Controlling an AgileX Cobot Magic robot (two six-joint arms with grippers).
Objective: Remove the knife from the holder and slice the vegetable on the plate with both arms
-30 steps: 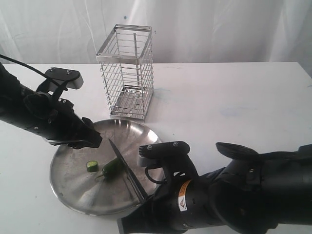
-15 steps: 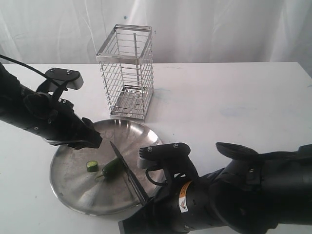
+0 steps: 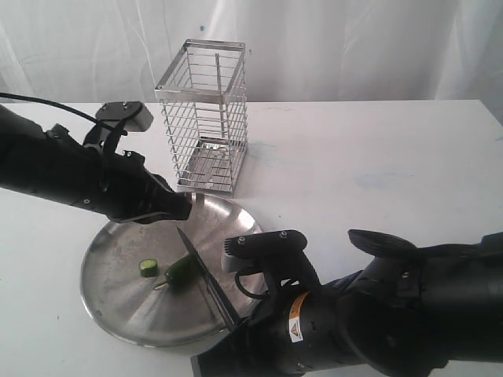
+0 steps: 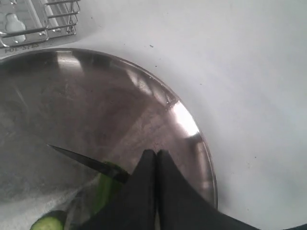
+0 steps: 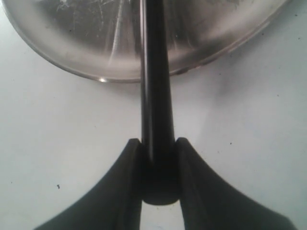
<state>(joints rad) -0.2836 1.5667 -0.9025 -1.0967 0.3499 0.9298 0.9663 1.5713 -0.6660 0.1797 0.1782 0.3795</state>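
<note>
The steel plate (image 3: 118,306) lies at front left, with the dark-green vegetable (image 3: 180,270) and a cut piece (image 3: 148,268) on it. The black knife (image 3: 206,280) slants over the plate, its blade beside the vegetable; my right gripper (image 5: 158,143) is shut on its handle (image 5: 157,110) past the plate's rim (image 5: 115,74). My left gripper (image 3: 182,210) hovers shut and empty over the plate's far edge, above and behind the vegetable. In the left wrist view the left gripper (image 4: 156,153) hangs over the plate (image 4: 144,96), with the blade (image 4: 86,162) and vegetable (image 4: 103,191) beside it.
The chrome wire holder (image 3: 202,118) stands behind the plate on the white table (image 3: 377,165); its base (image 4: 33,24) shows in the left wrist view. A white curtain hangs at the back. My right arm's bulk fills the front right.
My left gripper has swung right and away from the vegetable, from the plate's left rim to its far edge near the holder. The knife and right arm have hardly moved.
</note>
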